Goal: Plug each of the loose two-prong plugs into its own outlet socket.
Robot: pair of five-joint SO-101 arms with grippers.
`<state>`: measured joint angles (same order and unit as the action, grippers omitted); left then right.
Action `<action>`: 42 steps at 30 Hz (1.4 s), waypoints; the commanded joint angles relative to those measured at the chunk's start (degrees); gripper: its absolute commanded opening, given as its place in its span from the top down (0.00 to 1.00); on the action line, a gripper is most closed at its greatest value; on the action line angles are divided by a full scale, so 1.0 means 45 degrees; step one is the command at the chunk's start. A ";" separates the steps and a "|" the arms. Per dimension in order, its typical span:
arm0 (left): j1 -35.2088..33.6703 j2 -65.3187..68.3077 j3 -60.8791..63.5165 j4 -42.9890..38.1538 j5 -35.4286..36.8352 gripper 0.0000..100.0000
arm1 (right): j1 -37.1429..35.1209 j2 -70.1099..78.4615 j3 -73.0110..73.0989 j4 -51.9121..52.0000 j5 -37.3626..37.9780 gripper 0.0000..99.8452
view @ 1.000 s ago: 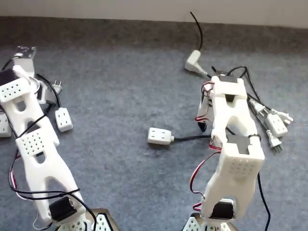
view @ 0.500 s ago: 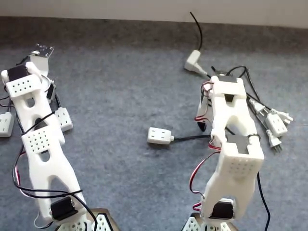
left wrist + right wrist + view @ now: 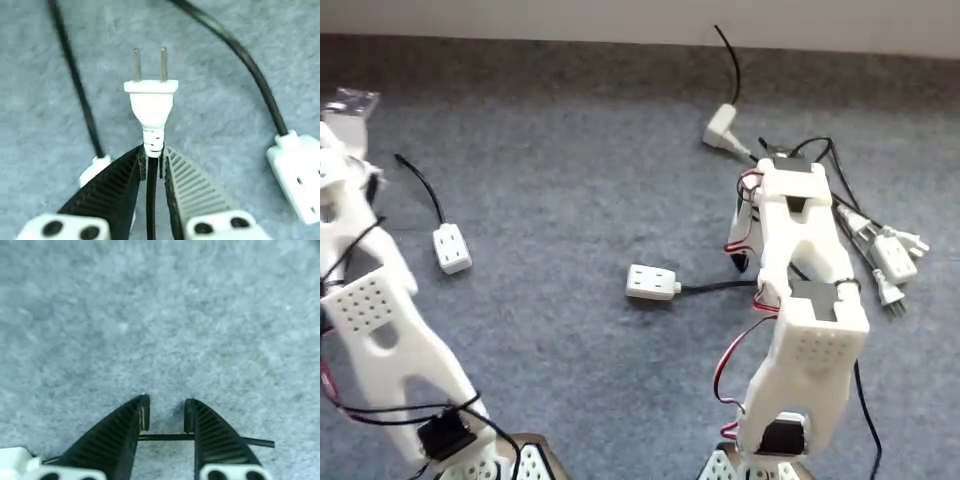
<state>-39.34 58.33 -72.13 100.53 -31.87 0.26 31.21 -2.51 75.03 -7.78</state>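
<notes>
My left gripper (image 3: pixel 151 155) is shut on the neck of a white two-prong plug (image 3: pixel 151 97), prongs pointing away, held above the grey carpet. A white outlet socket (image 3: pixel 297 172) on a black cord lies close beside it. In the high view the left arm (image 3: pixel 370 310) stands at the far left, near a white socket (image 3: pixel 451 248). A second white socket (image 3: pixel 652 282) lies mid-table, its cord running under the right arm (image 3: pixel 805 260). My right gripper (image 3: pixel 166 414) is open low over the carpet, its fingers straddling a thin black cord (image 3: pixel 165 436).
An angled white plug (image 3: pixel 722 128) with a black cord lies at the back. A tangle of white plugs and sockets (image 3: pixel 892 258) sits right of the right arm. Another black cord (image 3: pixel 75 85) and a white piece (image 3: pixel 92 170) lie beside the held plug.
The left arm has swung toward the left edge, taking the plug with it; the plug that lay by the left socket is gone from there. The right arm has kept still.
</notes>
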 commanded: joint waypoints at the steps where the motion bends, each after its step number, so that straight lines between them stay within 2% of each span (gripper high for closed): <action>1: -0.0166 -0.3819 0.3253 0.0156 -0.0957 0.99 | -0.0166 0.0107 0.0029 -0.0576 -0.0117 0.88; 6: -0.0127 -0.7883 0.9485 0.0098 -0.2774 0.99 | -0.0166 0.0107 0.0029 -0.0576 -0.0117 0.88; 11: 0.0576 -1.1790 1.4701 -0.0430 -0.3477 0.99 | -0.0166 0.0107 0.0029 -0.0576 -0.0117 0.88; 14: 0.1221 -1.3763 1.8100 -0.2168 -0.3985 0.99 | -0.0166 0.0107 0.0049 -0.0576 -0.0078 0.88; 18: 0.1690 -1.6088 2.2574 -0.4415 -0.5802 0.99 | -0.0147 0.0107 0.0049 -0.0576 -0.0059 0.88; 21: 0.1553 -1.7455 2.5289 -0.7170 -0.7033 0.99 | -0.0127 0.0107 0.0049 -0.0576 -0.0137 0.88; 23: 0.1299 -1.7905 2.6735 -0.9338 -0.7228 0.99 | -0.0127 0.0107 0.0049 -0.0576 -0.0137 0.88; 26: 0.0889 -1.8002 2.8142 -1.1858 -0.7248 0.99 | -0.0107 0.0107 0.0049 -0.0576 -0.0137 0.88; 30: 0.0459 -1.8002 2.9255 -1.3695 -0.7248 0.99 | -0.0107 0.0107 0.0049 -0.0576 -0.0137 0.88; 33: 0.0322 -1.8042 2.9392 -1.3871 -0.7248 0.93 | -0.0127 0.0107 0.0049 -0.0576 -0.0137 0.88; 38: 0.0186 -1.8139 2.8962 -1.3812 -0.7248 0.70 | -0.0147 0.0107 0.0049 -0.0576 -0.0137 0.88; 42: 0.0244 -1.8139 2.7712 -1.3812 -0.7228 0.69 | -0.0147 0.0107 0.0049 -0.0596 -0.0137 0.88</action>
<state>-38.11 -21.93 57.10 39.87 -63.87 0.26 31.21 -2.33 74.95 -7.78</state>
